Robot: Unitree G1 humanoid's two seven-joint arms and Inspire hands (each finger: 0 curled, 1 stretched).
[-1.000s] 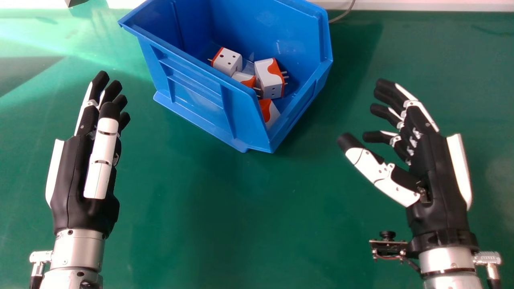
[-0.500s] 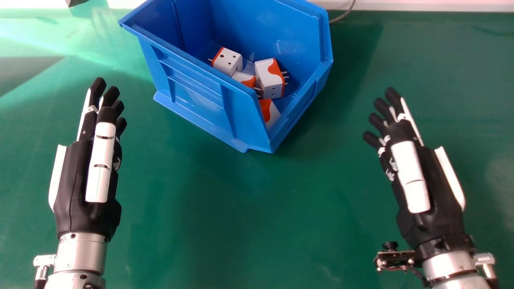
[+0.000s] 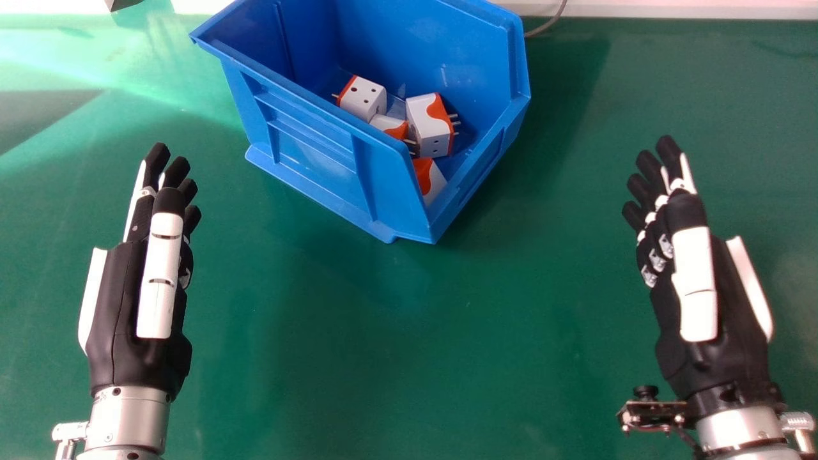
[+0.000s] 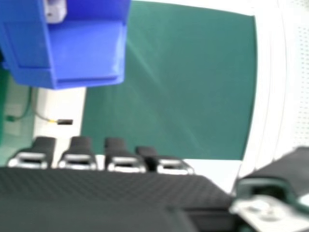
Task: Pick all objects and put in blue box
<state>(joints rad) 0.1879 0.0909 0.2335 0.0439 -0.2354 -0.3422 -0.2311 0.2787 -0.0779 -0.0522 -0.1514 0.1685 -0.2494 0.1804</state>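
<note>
My left hand (image 3: pixel 134 287) stands left of the blue box in the head view, fingers straight and nothing held. On the box's other side, lower right, is my right hand (image 3: pixel 709 306), open and touching nothing; the right hand view also shows this hand (image 4: pixel 106 193) from close by. Between them and farther back stands the blue box (image 3: pixel 307 147), part of which appears as a blue box (image 4: pixel 87 53) in the right hand view. Inside lie several white and orange plug adapters, among them one (image 3: pixel 362 97) at the back and a larger one (image 3: pixel 429 128) with its pins pointing right.
The green table (image 3: pixel 396 345) spreads around the box and both hands. A thin cable (image 3: pixel 548 24) runs along the back edge behind the box. A dark-edged object (image 3: pixel 121 4) shows at the top left.
My right hand has swung to the right, away from the box, and its thumb now lies alongside the palm. The left hand has drawn back a little. The box and adapters look unchanged.
</note>
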